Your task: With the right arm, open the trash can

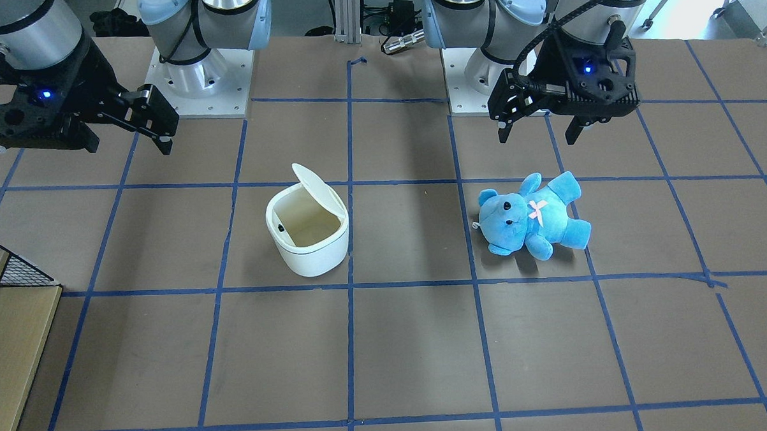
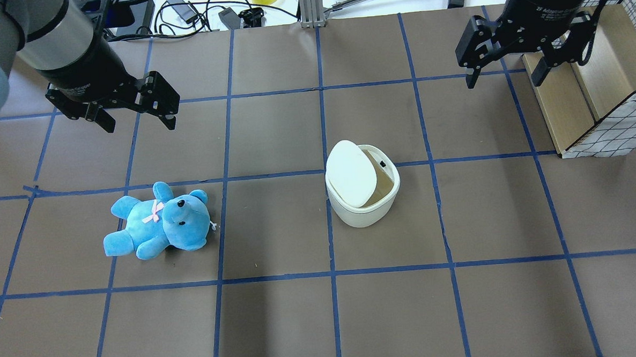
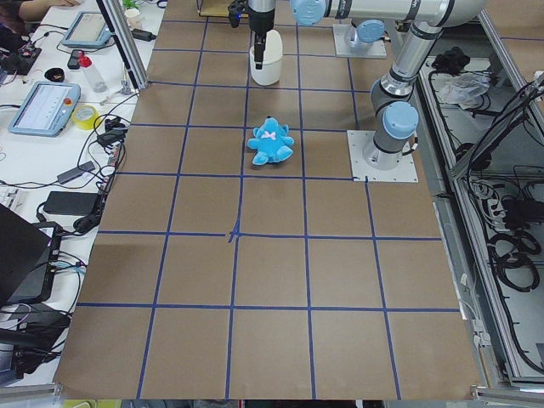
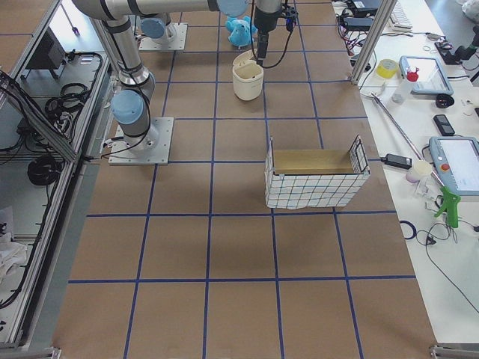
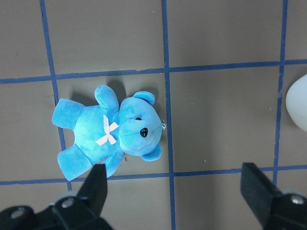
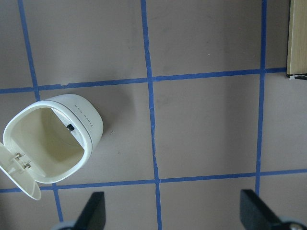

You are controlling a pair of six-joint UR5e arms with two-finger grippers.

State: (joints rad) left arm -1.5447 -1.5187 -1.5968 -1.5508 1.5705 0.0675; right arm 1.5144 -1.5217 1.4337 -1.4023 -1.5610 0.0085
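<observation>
The white trash can [image 2: 363,195] stands near the table's middle with its flip lid [image 2: 351,173] raised and the cream inside showing. It also shows in the front view [image 1: 307,228] and the right wrist view [image 6: 53,143]. My right gripper [image 2: 505,82] is open and empty. It hangs above the table, well away from the can toward the robot's right and far side, and does not touch it; the front view shows it too [image 1: 128,144]. My left gripper [image 2: 138,122] is open and empty, above and beyond the blue plush bear [image 2: 156,222].
A wooden box with a wire-mesh wall [image 2: 588,97] stands at the table's right edge, well below and off to the side of the right gripper. The bear lies on its back on the left half of the table [image 1: 533,216]. Blue tape lines grid the brown table.
</observation>
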